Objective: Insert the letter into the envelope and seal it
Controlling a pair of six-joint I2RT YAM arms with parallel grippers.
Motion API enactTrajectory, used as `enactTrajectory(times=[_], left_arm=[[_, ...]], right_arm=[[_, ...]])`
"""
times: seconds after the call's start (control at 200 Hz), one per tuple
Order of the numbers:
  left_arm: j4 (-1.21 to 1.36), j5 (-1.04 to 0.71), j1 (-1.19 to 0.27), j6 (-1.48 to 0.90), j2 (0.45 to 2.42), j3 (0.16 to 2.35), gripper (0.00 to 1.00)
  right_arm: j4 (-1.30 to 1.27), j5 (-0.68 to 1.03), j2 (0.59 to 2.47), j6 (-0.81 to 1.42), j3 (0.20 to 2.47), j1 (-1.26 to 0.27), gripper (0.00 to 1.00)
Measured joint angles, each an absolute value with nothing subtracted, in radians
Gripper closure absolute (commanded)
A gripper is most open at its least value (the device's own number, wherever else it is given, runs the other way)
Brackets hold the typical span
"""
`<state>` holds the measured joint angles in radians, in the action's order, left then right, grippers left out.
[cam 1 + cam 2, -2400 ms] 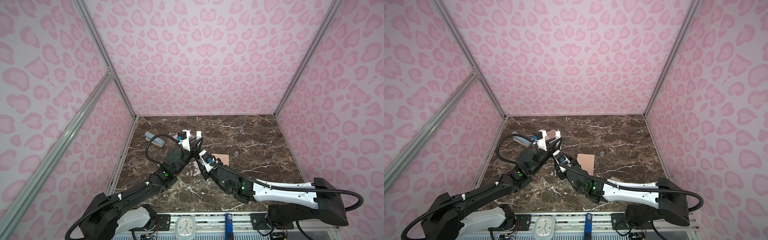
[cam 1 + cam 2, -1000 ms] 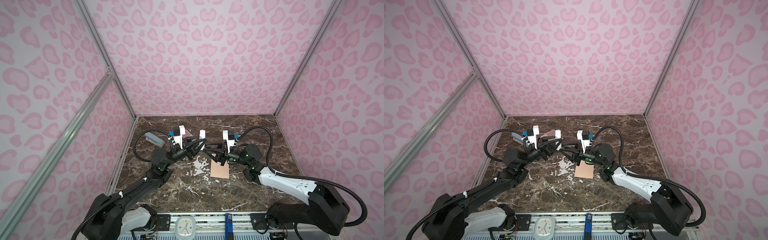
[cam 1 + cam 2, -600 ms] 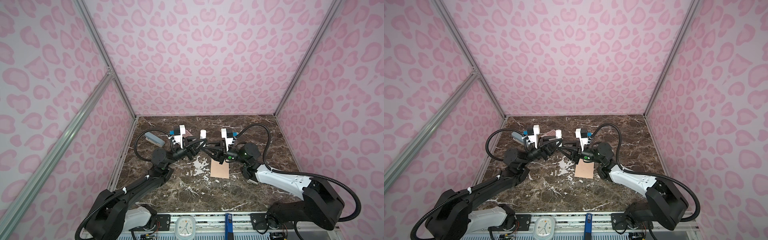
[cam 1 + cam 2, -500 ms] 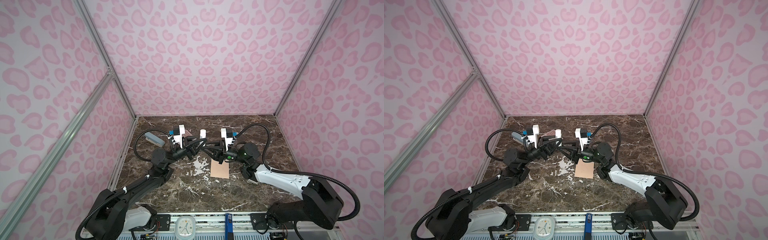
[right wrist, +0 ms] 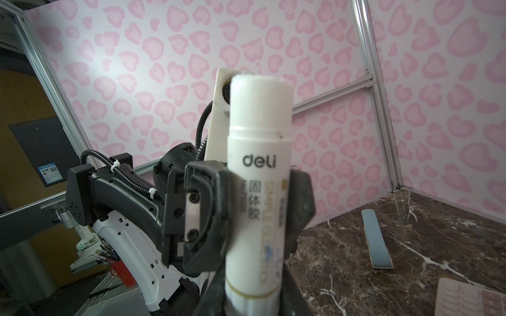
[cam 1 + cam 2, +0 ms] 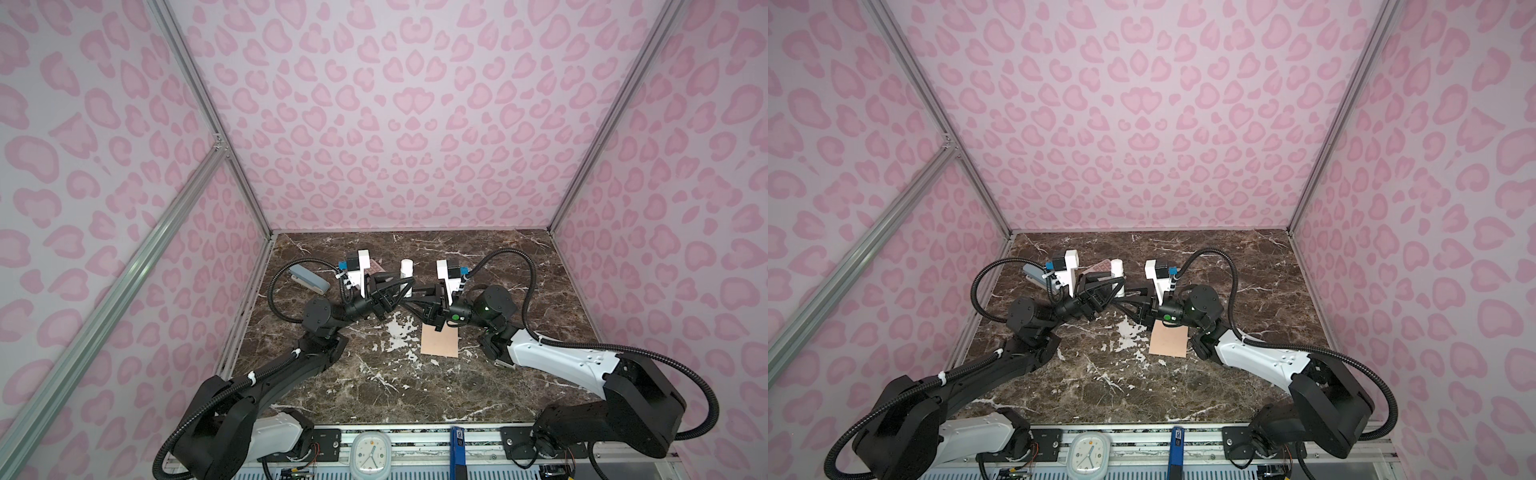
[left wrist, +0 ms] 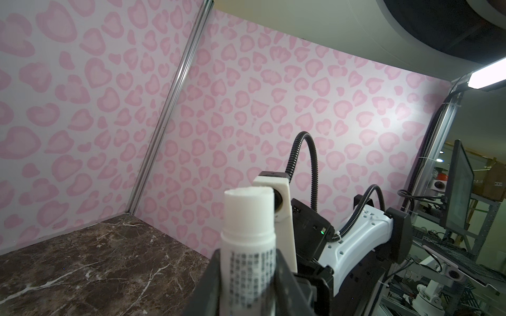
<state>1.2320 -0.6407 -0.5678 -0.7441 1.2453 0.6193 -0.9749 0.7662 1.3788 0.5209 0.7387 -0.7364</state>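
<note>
Left fingers [image 7: 287, 290] pinch the upright white glue stick [image 5: 257, 169] around its middle, right fingers [image 5: 210, 301] clamp its base, and the peach envelope [image 6: 439, 340] lies flat on the bench [image 6: 519, 386], just beside the right arm.

walls: pink heart-print panels [image 6: 395, 124] on three sides of the marble floor
floor: dark brown marble [image 6: 415, 395], white veins
frame: aluminium posts [image 6: 198, 83] rising from the floor's back corners
light: lit strip lamp [image 7: 490, 74] high above the floor's open side
beyond floor: dark monitor [image 7: 460, 188]
</note>
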Motion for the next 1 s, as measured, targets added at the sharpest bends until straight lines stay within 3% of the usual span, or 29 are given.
enactTrajectory(times=[0.24,0.475,1.0], left_arm=[[1.235,-0.628,-0.568,-0.748,1.237,0.6,0.96],[1.098,-0.544,-0.58,-0.647,1.13,0.567,0.96],[0.848,-0.382,-0.654,-0.441,1.081,0.599,0.96]], right_arm=[[-0.909,0.758,1.351,0.511,0.739,-0.73,0.76],[-0.638,0.68,1.267,0.379,0.791,-0.745,0.77],[-0.324,0.141,1.206,0.07,0.846,-0.951,0.77]])
